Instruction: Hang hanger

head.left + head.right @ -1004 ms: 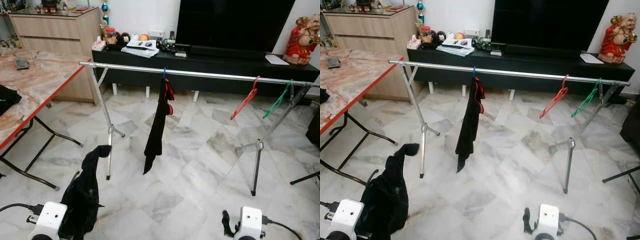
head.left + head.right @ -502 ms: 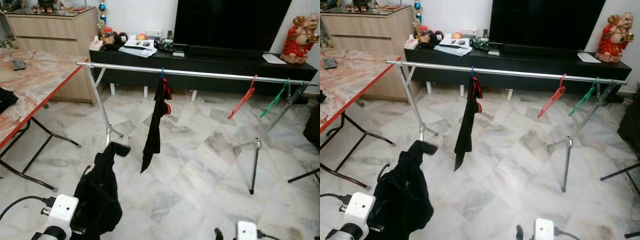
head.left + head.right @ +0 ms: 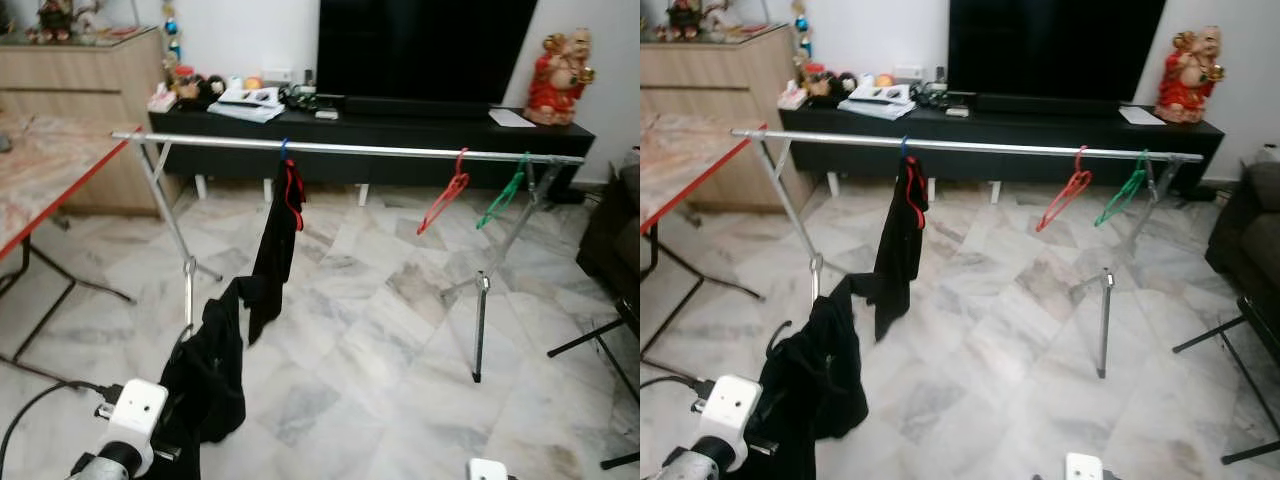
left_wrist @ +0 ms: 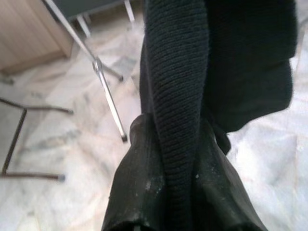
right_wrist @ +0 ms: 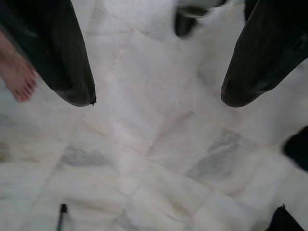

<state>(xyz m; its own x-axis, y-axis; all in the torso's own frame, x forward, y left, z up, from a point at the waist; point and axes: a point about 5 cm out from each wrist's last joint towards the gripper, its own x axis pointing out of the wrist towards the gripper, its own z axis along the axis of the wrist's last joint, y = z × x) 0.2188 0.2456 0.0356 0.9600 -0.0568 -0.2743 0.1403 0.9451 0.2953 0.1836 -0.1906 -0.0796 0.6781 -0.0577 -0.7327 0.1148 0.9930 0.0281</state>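
Through my eyes, my left gripper [image 3: 190, 420] held a black garment [image 3: 205, 375] low before the rail [image 3: 350, 150], where a hung black garment [image 3: 272, 250] dangled; my left wrist showed fingers [image 4: 139, 192] clamped on knit, my right fingers [image 5: 62, 53] spread over marble floor [image 5: 159, 144].

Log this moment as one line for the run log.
left hand: shut on black garment | right hand: open, idle over floor | rail: one black garment, red hanger, green hanger
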